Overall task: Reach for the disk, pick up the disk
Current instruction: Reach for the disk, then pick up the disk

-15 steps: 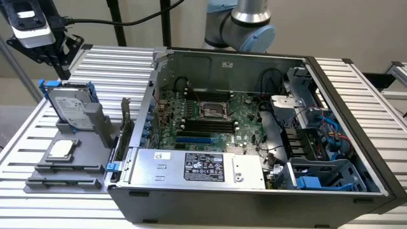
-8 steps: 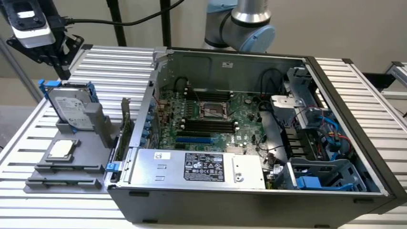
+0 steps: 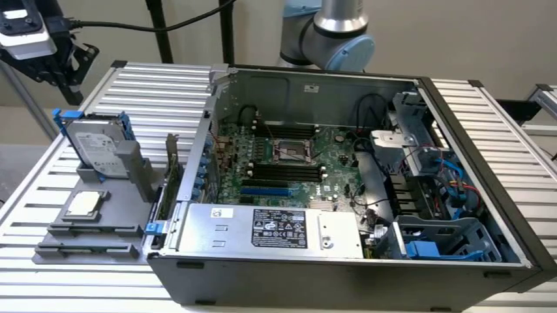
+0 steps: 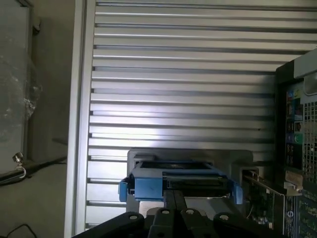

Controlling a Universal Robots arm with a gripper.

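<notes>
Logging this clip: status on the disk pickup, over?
Gripper above hard drive, not touching. Drive upright in grey holder. Nothing between them.

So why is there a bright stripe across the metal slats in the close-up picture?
Wrist view: light glares off the slatted table in a pale band beyond the disk, and the slats either side of it look darker. Exterior view: lighting is even, with shadow pooling inside the computer case towards the exterior view's right.

The worktop (image 3: pixel 487 117) is ribbed bare metal with a soft sheen, the disk (image 3: pixel 94 149) is smooth silver-grey metal with a white label in a blue plastic frame (image 3: pixel 59 120), and the computer case (image 3: pixel 348 287) is matt dark-grey metal holding a shiny silver box (image 3: pixel 209 231).
</notes>
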